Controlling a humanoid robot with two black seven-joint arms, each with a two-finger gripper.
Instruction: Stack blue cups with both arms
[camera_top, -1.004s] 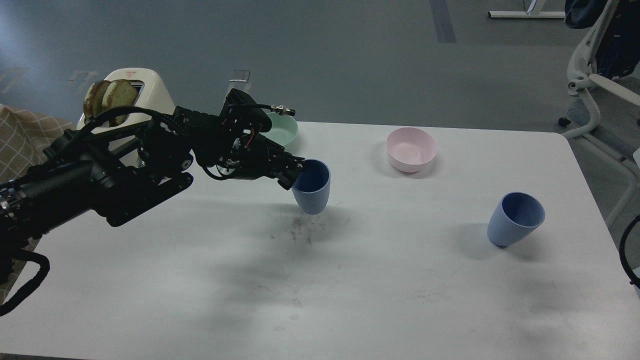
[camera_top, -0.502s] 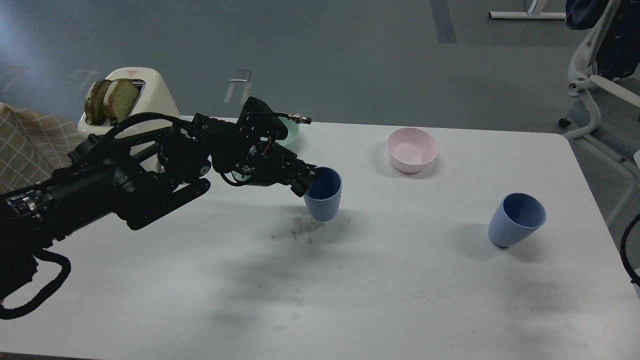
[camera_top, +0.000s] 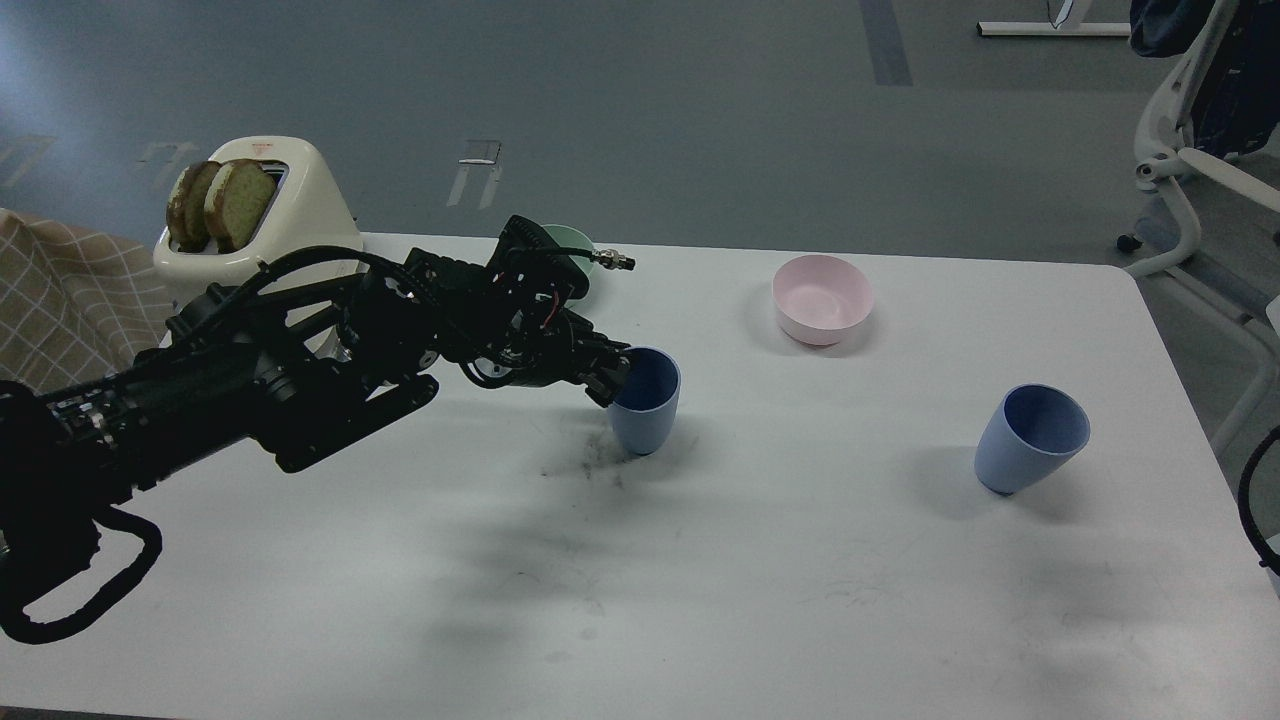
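Now the near blue cup sits lower than a moment ago, base down on the white surface, left claw clamped on its rim. Matte dusty-blue, it tapers; its twin stands well apart rightward.

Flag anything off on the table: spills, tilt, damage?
Dark smudges mark the white table just left of the cup at the left gripper; they look like scuffs or dirt, not a spill. Both that cup and the right-hand cup stand straight. Nothing looks broken.
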